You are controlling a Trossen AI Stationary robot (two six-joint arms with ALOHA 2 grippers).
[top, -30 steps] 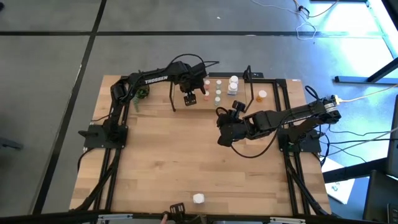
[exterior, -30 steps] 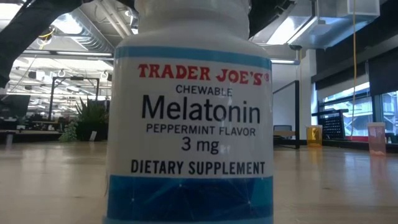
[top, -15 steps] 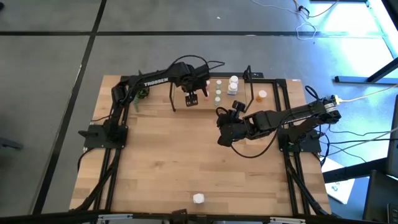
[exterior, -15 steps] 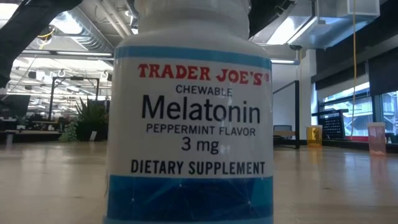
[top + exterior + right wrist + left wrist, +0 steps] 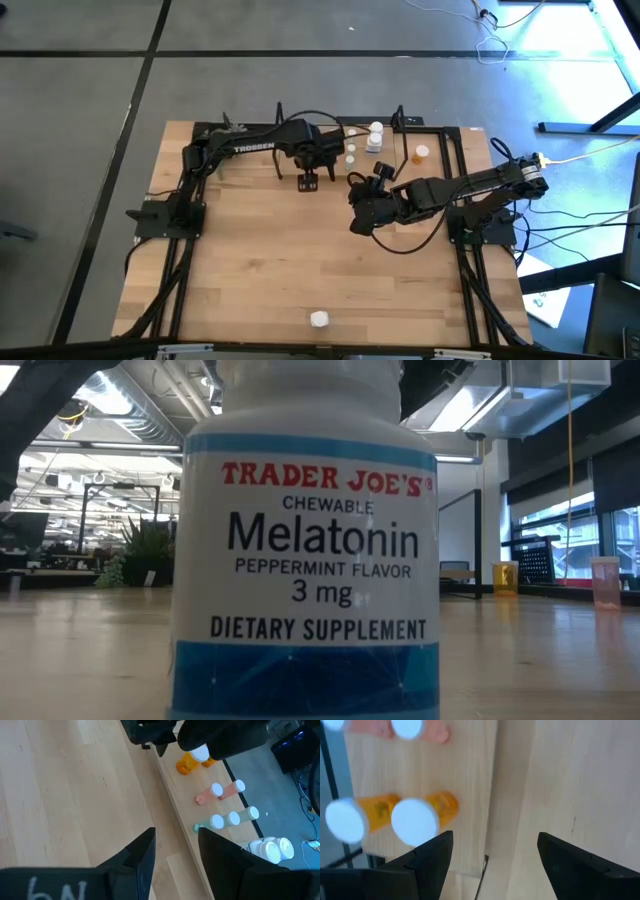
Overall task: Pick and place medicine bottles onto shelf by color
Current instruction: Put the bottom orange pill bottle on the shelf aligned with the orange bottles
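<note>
Left gripper point(image 5: 308, 181) hangs at the near edge of the shelf point(image 5: 395, 160), fingers point(image 5: 432, 857) spread wide with nothing between them. Two orange bottles point(image 5: 412, 817) stand on the shelf just beyond it, with pink bottles point(image 5: 220, 791), green bottles point(image 5: 232, 818) and white bottles point(image 5: 272, 849) further right. Right gripper point(image 5: 357, 222) waits mid-table, fingers point(image 5: 145, 852) narrowly apart, empty. One white bottle point(image 5: 319, 319) stands alone at the near table point(image 5: 260, 260) edge.
</note>
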